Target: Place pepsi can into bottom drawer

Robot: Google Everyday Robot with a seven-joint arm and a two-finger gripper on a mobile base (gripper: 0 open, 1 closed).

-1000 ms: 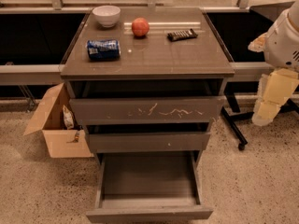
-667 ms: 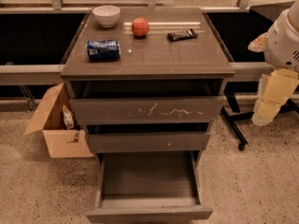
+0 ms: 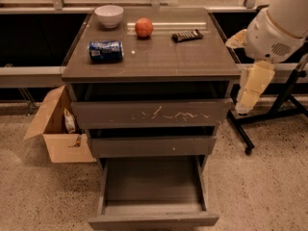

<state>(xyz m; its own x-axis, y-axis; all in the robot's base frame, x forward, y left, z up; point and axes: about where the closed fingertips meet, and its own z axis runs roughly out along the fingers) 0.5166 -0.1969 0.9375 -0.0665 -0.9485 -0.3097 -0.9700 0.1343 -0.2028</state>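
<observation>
The pepsi can [image 3: 105, 51] is blue with white markings and lies on its side at the left of the cabinet top [image 3: 159, 61]. The bottom drawer [image 3: 153, 186] is pulled out, and its deep tray shows nothing inside. My gripper [image 3: 251, 91] hangs down from the white arm [image 3: 281, 25] just off the cabinet's right edge, higher than the cabinet top. It is well to the right of the can and holds nothing that I can see.
A white bowl [image 3: 109, 15], an orange fruit [image 3: 144, 27] and a dark snack bar [image 3: 187, 34] sit at the back of the top. The scratched top drawer [image 3: 151, 113] and middle drawer [image 3: 151, 146] stand slightly ajar. An open cardboard box [image 3: 60, 129] is at the left and a black wheeled stand [image 3: 269, 114] at the right.
My arm and gripper have moved left and a little up, closer to the cabinet's right edge. The can and drawers have not moved.
</observation>
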